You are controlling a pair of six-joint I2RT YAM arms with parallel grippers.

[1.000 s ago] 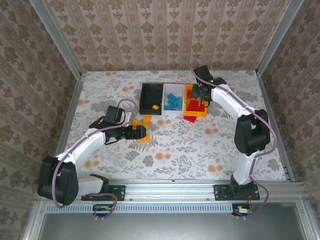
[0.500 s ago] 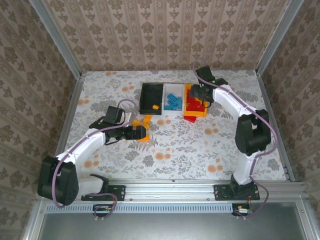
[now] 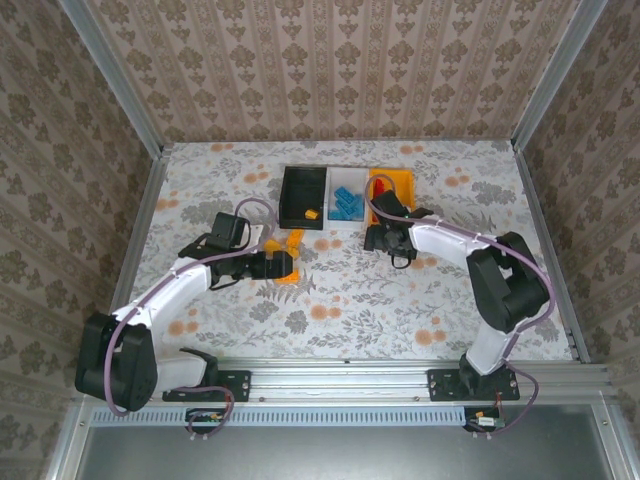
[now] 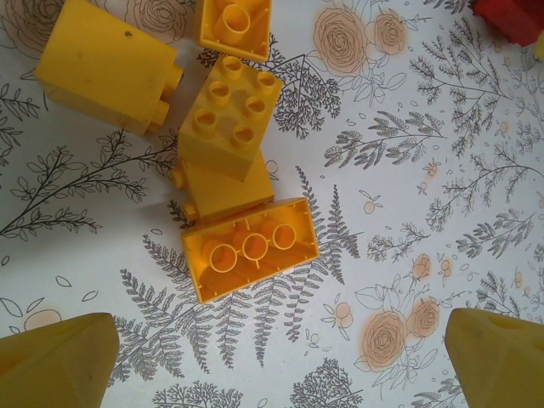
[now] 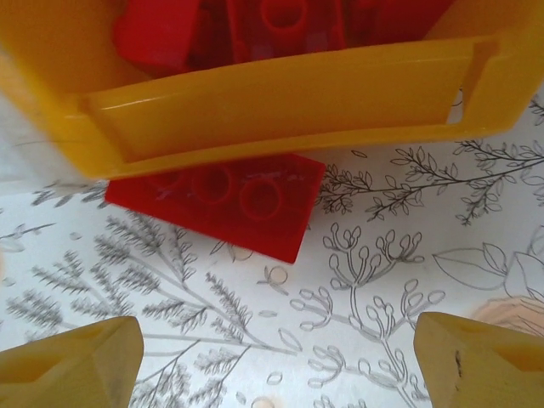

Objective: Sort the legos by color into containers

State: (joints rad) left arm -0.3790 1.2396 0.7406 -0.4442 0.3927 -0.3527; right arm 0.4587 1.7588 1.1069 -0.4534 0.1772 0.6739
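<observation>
Three bins are sitting in a row nr the far edge of the floral-print table [image 3: 450, 290], wallpapered walls [image 3: 330, 70] closing it in: black bin [image 3: 300, 185], white bin [image 3: 345, 176] w/ blue legos [image 3: 348, 202], orange-yellow bin [image 3: 398, 182].

L wrist view: left gripper [image 4: 276, 365] is hovering, fingers spread & empty, over yellow legos [image 4: 229, 170] piled together.

R wrist view: right gripper [image 5: 272, 357] is hanging released, empty; red lego [image 5: 225, 200] is lying at the orange-yellow bin's near wall.

Orange-yellow studded plastic bricks [image 4: 246, 255] on a white tabletop [image 4: 408, 170] printed with grey ferns and peachy roses. Flat red plastic brick [image 5: 221, 200], orange-yellow plastic bin [image 5: 280, 102], blue plastic bricks [image 3: 347, 203] in a white plastic bin [image 3: 345, 176], black plastic bin [image 3: 300, 188]. Beige damask wallpaper [image 3: 330, 70].
</observation>
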